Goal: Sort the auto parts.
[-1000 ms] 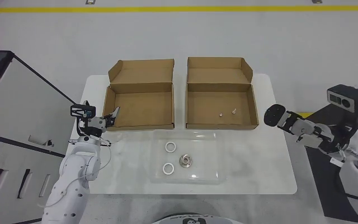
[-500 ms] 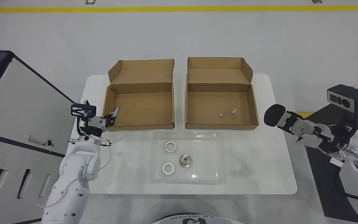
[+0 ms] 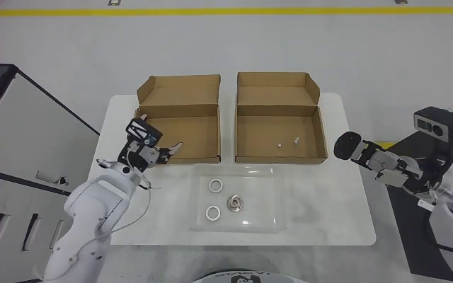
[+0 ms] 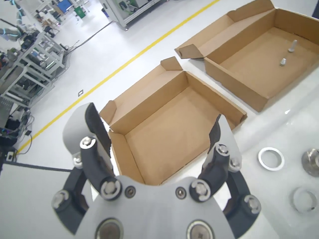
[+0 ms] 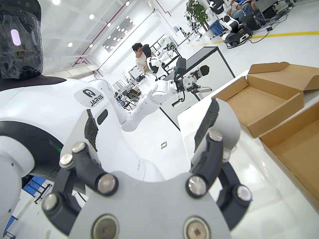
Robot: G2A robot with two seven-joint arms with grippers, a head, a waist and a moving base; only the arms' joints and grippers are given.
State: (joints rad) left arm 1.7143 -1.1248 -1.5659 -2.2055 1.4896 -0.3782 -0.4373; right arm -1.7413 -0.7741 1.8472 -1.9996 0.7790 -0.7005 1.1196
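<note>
On the white table (image 3: pixel 333 205) stand two open cardboard boxes, side by side along the far edge, with their lids folded back. The left box (image 3: pixel 180 138) has nothing inside. In the right box (image 3: pixel 258 138) lie two small bolts (image 3: pixel 281 143) (image 3: pixel 296 139), close to each other, near the middle of its floor, a little to the front and right.

In front of the boxes, about the middle of the table, sits a clear plastic tray (image 3: pixel 262 191). In its left part I see two pale metal rings, one ring (image 3: pixel 216 185) nearer to the boxes and the other ring (image 3: pixel 212 212) nearer to the robot's edge of the table. Just to the right of them, between the two, lies a round metal part (image 3: pixel 235 204) with a raised centre. The three pieces do not touch each other.

The left claw (image 3: pixel 164 150) is over the front wall of the left box, close to its front left corner. Its fingers are spread wide and there is nothing between them. In the left wrist view the empty box floor shows between the two fingers.

The right claw (image 5: pixel 152 110) is outside the right edge of the table, about level with the front wall of the right box. It is also spread wide and carries nothing.
</note>
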